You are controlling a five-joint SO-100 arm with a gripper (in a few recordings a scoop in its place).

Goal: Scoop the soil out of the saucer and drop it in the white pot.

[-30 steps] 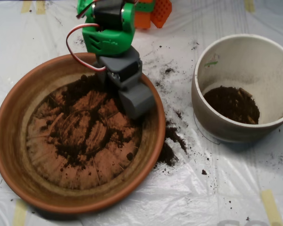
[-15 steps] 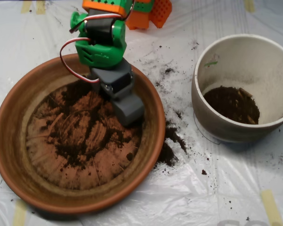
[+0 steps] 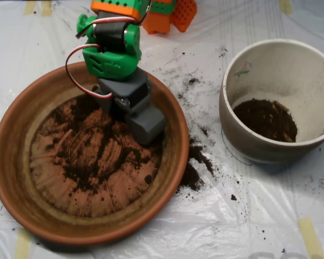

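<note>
The terracotta saucer lies at the left, with dark soil spread thinly over its ridged base. My grey scoop reaches down from the green arm into the saucer's upper right part, its tip against the soil near the inner wall. Its two halves are partly open. The white pot stands at the right, apart from the scoop, with a patch of soil on its bottom.
Spilled soil lies on the plastic sheet between saucer and pot, with finer crumbs further back. Orange parts of the arm's base sit at the top edge. Yellow tape strips mark the sheet's corners.
The arm and scoop have shifted left and slightly towards the near side, away from the saucer's right rim and further over its base. The soil and pot have stayed put.
</note>
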